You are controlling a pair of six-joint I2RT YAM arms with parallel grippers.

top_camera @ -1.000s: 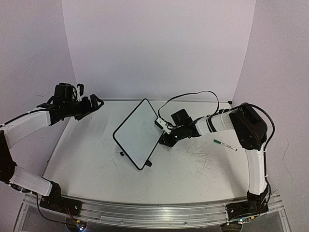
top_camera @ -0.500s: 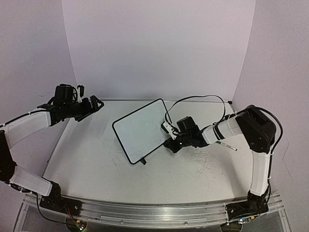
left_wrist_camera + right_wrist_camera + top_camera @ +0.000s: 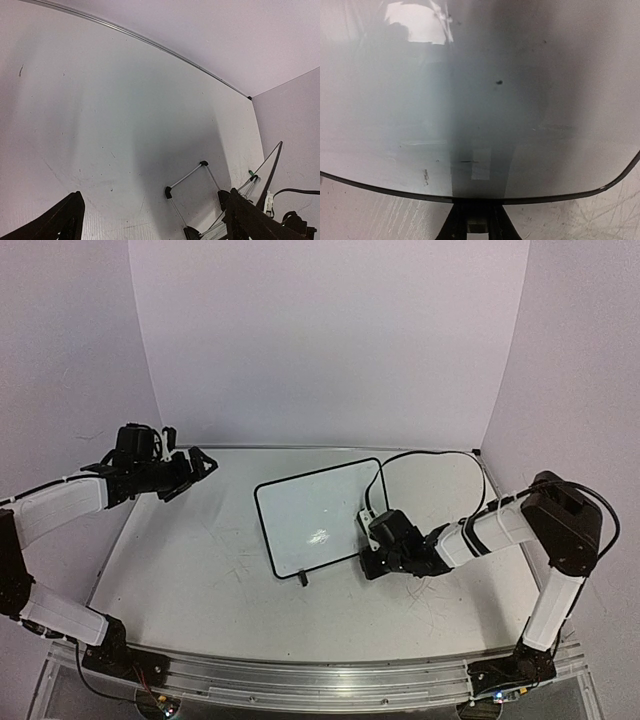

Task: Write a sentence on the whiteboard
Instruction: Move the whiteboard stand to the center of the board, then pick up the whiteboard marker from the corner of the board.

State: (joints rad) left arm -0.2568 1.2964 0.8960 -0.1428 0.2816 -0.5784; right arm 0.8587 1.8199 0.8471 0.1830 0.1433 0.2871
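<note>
Whiteboard [image 3: 315,518] stands tilted back on its wire stand [image 3: 192,176] near the middle of the table [image 3: 180,570]. The right gripper [image 3: 372,550] pinches the right foot at its lower edge, jaws against the black rim. The left gripper [image 3: 195,468] hangs above the table's far left part, jaws spread wide, well apart from it.

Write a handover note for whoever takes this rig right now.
Left gripper: open, empty, raised over the left rear of the table.
Right gripper: shut on the right foot at the lower edge of the whiteboard.
Whiteboard: mid-table, tilted, its face showing to the top camera.
Done: nothing written; the face is blank.
Left: the whole sentence.
</note>
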